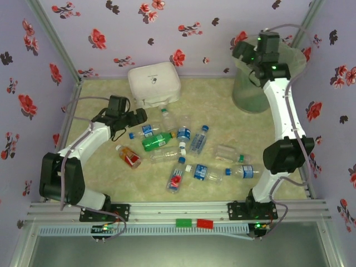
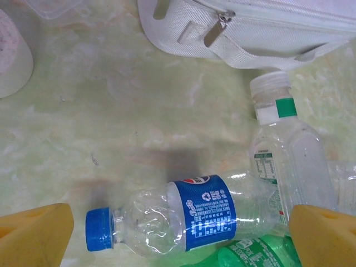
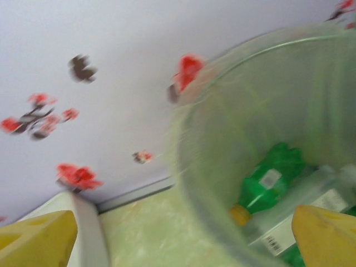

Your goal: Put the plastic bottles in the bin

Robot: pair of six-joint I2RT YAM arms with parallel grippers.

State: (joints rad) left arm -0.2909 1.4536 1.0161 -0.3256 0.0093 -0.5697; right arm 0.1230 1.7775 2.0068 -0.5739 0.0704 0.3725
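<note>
1. The left gripper hovers low, jaws spread wide, straddling the blue-labelled bottle, which lies on its side near the white zip case.
2. Best bet: turn and shift the hand, then drop and close across the label, clear of the clear bottle on its right.
3. The right gripper hangs over the bin, far right, fingers spread and empty.
4. A green bottle is inside the bin; the other bottles are scattered mid-table.

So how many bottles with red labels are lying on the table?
2. One red-labelled bottle lies close to the left arm; the second bottle lies nearer the front, midway between the arms. Others may be hidden in the bin.
</note>
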